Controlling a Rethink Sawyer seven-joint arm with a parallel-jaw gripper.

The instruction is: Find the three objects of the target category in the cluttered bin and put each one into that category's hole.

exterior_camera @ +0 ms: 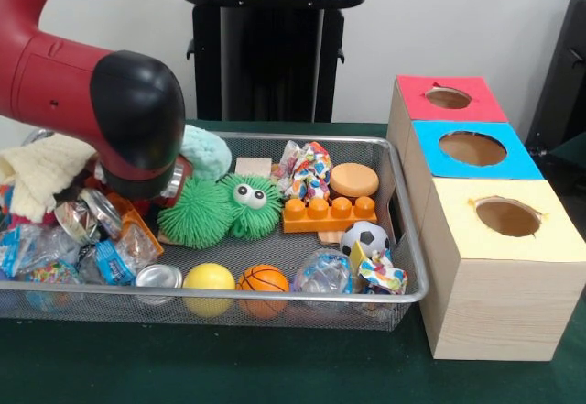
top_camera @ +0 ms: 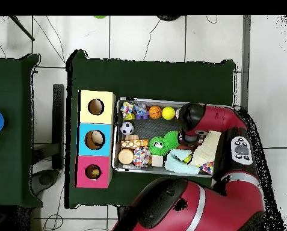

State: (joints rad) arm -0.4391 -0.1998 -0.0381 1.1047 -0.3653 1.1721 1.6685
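The wire mesh bin (exterior_camera: 275,296) holds a yellow ball (exterior_camera: 209,278), a small basketball (exterior_camera: 263,280) and a soccer ball (exterior_camera: 365,236) near its front. My gripper (exterior_camera: 149,184) is down in the bin's left part, beside a green fuzzy toy (exterior_camera: 220,207). The arm's black wrist covers it in both views. From above, the arm (top_camera: 197,120) reaches over the bin's right side, close to the yellow ball (top_camera: 168,112) and basketball (top_camera: 154,112). Three boxes with holes stand beside the bin: red (exterior_camera: 448,98), blue (exterior_camera: 472,148), yellow (exterior_camera: 506,216).
Also in the bin are an orange brick (exterior_camera: 328,213), an orange disc (exterior_camera: 353,180), crumpled patterned fabric (exterior_camera: 305,168), a teal sponge (exterior_camera: 206,150), a cream cloth (exterior_camera: 41,175), a can (exterior_camera: 158,278) and several plastic wrappers. The bin and boxes sit on green felt.
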